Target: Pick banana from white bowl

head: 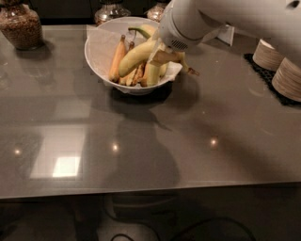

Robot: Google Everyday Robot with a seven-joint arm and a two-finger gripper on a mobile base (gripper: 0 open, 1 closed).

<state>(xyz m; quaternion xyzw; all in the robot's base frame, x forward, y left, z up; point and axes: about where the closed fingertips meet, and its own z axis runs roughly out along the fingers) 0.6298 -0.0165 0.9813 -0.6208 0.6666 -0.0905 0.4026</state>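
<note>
The white bowl [95,63] with its paper liner [101,41] stands at the back middle of the grey table. It holds several bananas, among them an orange-toned one [116,60] at the left. A yellow banana [134,57] lies slanted across the bowl, its right end raised. My gripper [161,55] is over the bowl's right side, mostly hidden under the thick white wrist [183,26]. It is shut on the middle of the yellow banana.
A glass jar of brown bits [21,26] stands at the back left. Two glass jars [109,10] stand behind the bowl. Stacked tan ribbed cups [287,77] sit on a black mat at the right edge. The table's front edge [150,188] runs across the bottom.
</note>
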